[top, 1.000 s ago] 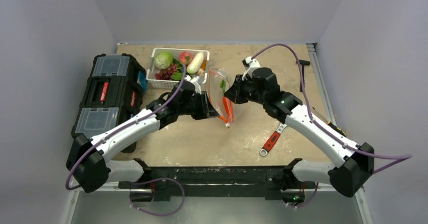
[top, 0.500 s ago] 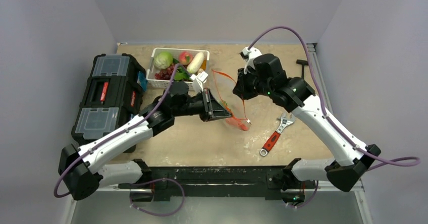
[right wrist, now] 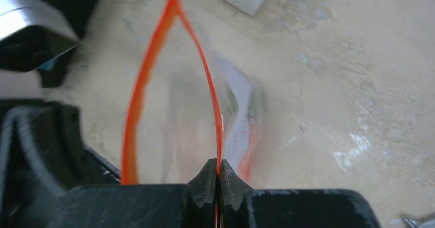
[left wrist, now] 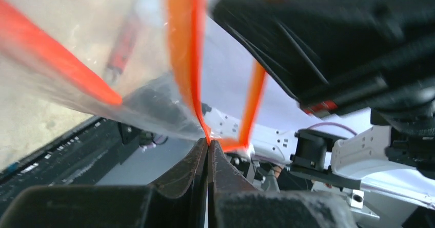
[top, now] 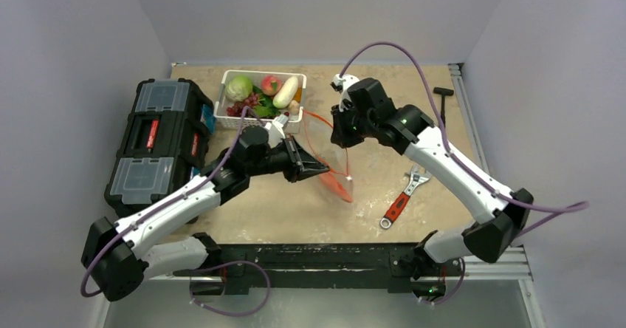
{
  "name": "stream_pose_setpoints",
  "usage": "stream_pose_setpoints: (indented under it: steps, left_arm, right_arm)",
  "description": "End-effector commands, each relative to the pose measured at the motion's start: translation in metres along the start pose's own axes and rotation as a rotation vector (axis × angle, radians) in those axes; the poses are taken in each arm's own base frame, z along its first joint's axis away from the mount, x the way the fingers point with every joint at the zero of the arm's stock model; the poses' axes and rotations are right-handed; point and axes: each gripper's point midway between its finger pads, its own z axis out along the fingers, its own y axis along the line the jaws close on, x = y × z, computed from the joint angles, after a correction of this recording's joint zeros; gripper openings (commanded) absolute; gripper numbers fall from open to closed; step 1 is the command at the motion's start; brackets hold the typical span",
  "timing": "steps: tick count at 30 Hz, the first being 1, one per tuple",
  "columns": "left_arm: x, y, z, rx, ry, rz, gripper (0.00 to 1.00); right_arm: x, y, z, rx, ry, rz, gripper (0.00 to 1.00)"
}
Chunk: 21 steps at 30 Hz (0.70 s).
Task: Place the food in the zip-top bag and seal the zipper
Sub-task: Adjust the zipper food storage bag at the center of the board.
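The clear zip-top bag (top: 336, 184) hangs between both grippers above the table, its mouth spread open. My left gripper (top: 323, 171) (left wrist: 208, 145) is shut on one side of the orange-red zipper (left wrist: 184, 43). The other side of the zipper (right wrist: 214, 105) is pinched in my shut right gripper (top: 341, 145) (right wrist: 217, 172). Something orange and a green piece show faintly low in the bag (right wrist: 174, 120). More food sits in the white basket (top: 229, 121): a green cabbage (top: 239, 88), a pink peach (top: 271, 84), a white radish (top: 286, 91) and dark grapes (top: 242, 107).
A black toolbox (top: 159, 136) stands along the table's left side. A red-handled wrench (top: 399, 204) lies right of the bag. A black-headed tool (top: 444, 94) rests near the back right edge. The right arm arches over the table's right half.
The left gripper has closed on the zipper. The right gripper has kept hold of its side, and the bag's mouth now stands spread between them.
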Motion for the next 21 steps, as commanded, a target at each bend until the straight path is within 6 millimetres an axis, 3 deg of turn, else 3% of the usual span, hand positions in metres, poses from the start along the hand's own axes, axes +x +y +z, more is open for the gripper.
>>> stream_pose_setpoints:
  steps: [1,3,8,10,12,15,17,19,21]
  left_arm:
    - [-0.036,0.040,-0.005,-0.013,-0.115,-0.086,0.00]
    - [-0.028,0.026,-0.002,0.098,-0.045,-0.088,0.00]
    - [0.007,-0.038,-0.027,0.139,0.001,0.106,0.00]
    - [0.006,-0.044,-0.038,0.114,-0.035,0.136,0.00]
    - [-0.003,-0.035,-0.042,0.073,-0.096,0.140,0.00]
    - [-0.013,0.010,-0.028,-0.021,-0.098,0.080,0.00]
    - [-0.015,0.039,-0.021,-0.074,-0.075,0.044,0.00]
    - [-0.014,0.052,-0.020,-0.097,-0.058,0.042,0.00]
    - [-0.016,0.045,-0.027,-0.097,-0.057,0.075,0.00]
  right_arm:
    - [-0.020,0.027,-0.002,-0.131,-0.101,0.000,0.00]
    - [-0.018,0.013,0.001,-0.044,-0.075,-0.027,0.00]
    - [-0.053,0.030,-0.069,-0.090,-0.273,-0.041,0.00]
    - [-0.052,0.032,-0.074,-0.108,-0.286,-0.041,0.00]
    - [-0.034,0.027,-0.049,-0.090,-0.225,-0.029,0.00]
    - [0.005,0.011,-0.002,-0.031,-0.103,-0.030,0.00]
    - [0.024,0.001,0.015,0.005,-0.075,-0.027,0.00]
    - [0.033,-0.005,0.021,0.028,-0.069,-0.018,0.00]
    - [0.026,-0.004,0.013,0.026,-0.086,-0.016,0.00]
